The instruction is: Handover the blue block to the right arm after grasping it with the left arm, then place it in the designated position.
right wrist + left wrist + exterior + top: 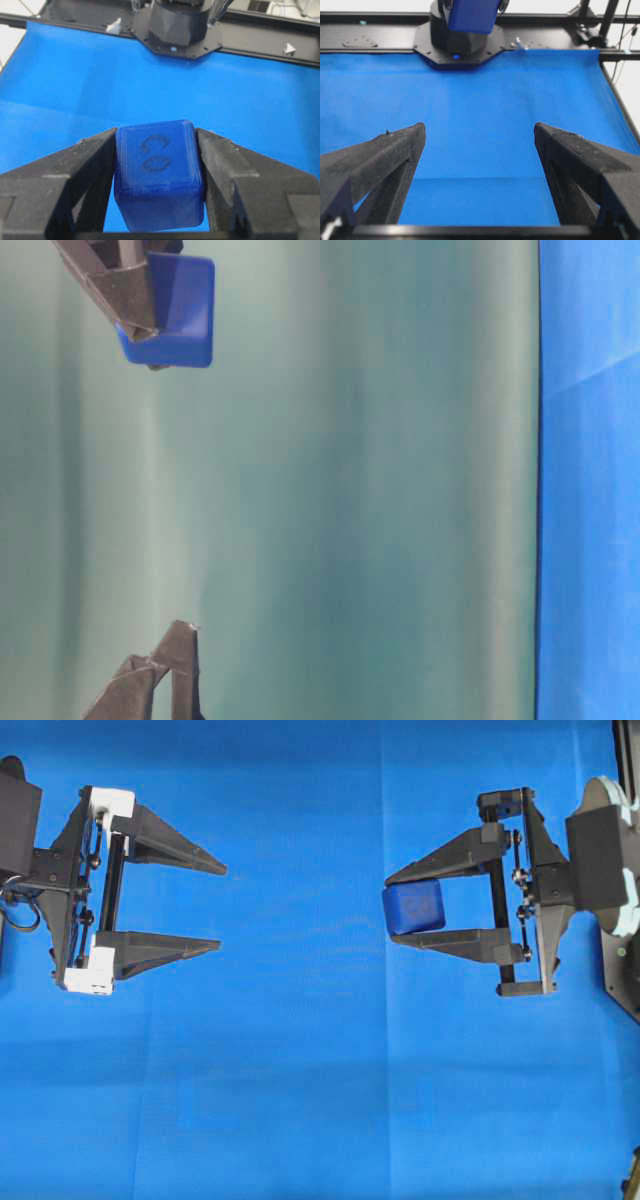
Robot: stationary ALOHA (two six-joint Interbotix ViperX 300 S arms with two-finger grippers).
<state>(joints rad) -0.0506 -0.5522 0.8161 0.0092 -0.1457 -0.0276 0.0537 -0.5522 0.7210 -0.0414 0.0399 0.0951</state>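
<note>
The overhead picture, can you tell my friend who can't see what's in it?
The right gripper, all black, holds the blue block between its fingertips above the blue cloth. Across a wide gap on the left, the left gripper, with white brackets, is wide open and empty, pointing toward it.

Found no readable text, brand or number anywhere. Noted only a faint dark mark on the upper face of the blue block (pixel 159 172) in the right wrist view: two looping squiggles, one above the other, too smudged to read as letters or digits.
</note>
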